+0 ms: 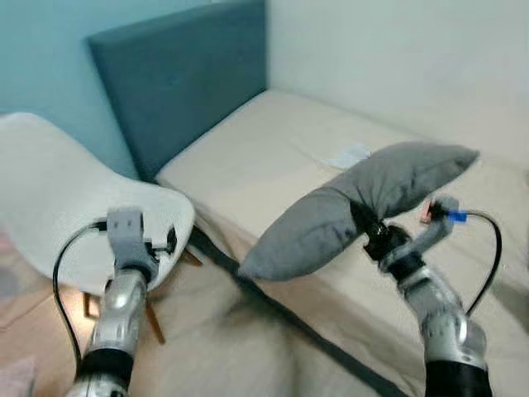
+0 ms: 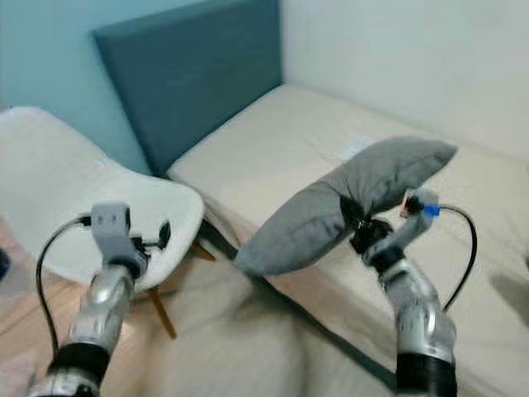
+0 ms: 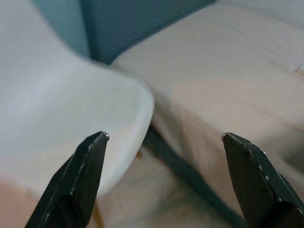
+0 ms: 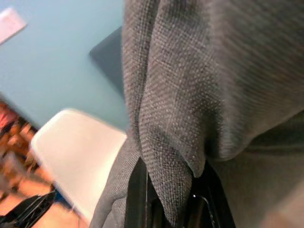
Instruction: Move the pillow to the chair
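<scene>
A grey pillow (image 1: 355, 207) hangs in the air over the bed's near edge, pinched at its middle by my right gripper (image 1: 369, 227), which is shut on it. In the right wrist view the grey fabric (image 4: 199, 85) bunches between the two black fingers (image 4: 137, 194). The white shell chair (image 1: 58, 198) stands at the left, beside the bed. My left gripper (image 1: 165, 241) is raised over the chair's front edge, open, with nothing between its fingertips (image 3: 95, 152).
The beige bed (image 1: 281, 149) with a dark blue headboard (image 1: 182, 78) runs along the white wall. A small white paper (image 1: 347, 155) lies on the mattress. A dark bed frame edge (image 1: 289, 314) and wooden floor lie below. The chair has wooden legs (image 1: 155, 318).
</scene>
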You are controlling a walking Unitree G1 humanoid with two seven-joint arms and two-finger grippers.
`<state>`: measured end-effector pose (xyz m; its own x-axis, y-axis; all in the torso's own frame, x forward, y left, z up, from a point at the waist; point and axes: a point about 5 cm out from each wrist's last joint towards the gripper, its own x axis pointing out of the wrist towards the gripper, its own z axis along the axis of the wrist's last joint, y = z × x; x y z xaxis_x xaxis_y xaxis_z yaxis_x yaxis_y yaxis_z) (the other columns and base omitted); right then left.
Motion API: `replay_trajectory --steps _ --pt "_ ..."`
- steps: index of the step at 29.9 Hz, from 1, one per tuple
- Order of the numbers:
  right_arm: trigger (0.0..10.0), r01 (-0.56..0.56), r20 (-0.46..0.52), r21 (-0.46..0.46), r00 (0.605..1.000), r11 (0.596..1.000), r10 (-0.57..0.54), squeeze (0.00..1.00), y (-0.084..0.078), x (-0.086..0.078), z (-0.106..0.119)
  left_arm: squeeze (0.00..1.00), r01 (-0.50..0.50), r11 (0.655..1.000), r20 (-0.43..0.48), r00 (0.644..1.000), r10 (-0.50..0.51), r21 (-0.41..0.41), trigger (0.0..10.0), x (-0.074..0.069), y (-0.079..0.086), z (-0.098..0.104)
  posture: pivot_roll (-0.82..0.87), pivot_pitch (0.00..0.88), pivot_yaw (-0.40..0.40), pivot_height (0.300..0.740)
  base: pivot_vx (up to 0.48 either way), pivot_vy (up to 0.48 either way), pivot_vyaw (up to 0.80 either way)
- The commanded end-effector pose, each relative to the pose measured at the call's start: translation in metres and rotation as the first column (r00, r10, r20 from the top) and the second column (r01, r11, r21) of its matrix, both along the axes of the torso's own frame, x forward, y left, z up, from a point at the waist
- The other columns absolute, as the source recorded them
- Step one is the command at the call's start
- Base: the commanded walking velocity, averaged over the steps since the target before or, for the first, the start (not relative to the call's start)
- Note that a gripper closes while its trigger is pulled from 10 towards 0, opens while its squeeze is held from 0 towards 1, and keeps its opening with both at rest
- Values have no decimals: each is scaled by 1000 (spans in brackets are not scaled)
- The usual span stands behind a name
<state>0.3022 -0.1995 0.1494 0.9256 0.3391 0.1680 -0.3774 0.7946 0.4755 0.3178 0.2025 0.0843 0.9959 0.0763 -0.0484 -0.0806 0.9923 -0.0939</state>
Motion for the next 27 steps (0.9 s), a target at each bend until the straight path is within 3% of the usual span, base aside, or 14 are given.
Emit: replay_trajectory --steps 1,8,18,23,27 --pt "10000 27 48 -37 999 999 -25 0 0 -8 10 0 42 999 30 999 -42 -26 10000 -3 -12 7 -85 92 -1 740 0 0 794" --pt "10000 86 36 -10 996 996 -85 0 3 -18 10 0 86 994 63 995 -81 -72 10000 -13 -32 19 -88 86 4 740 0 0 794" --pt "10000 88 103 39 990 995 -92 0 6 -8 34 0 130 991 123 984 -126 -26 10000 -5 -34 45 -85 83 5 740 0 0 794" --pt "10000 90 118 44 989 995 -94 0 7 -6 40 0 126 992 115 986 -121 -28 10000 -3 -31 46 -90 85 9 740 0 0 788" --pt "10000 82 125 44 988 996 -87 0 10 -3 48 0 160 986 95 983 -156 -39 10000 -4 -39 45 -93 94 13 740 0 -107 594"
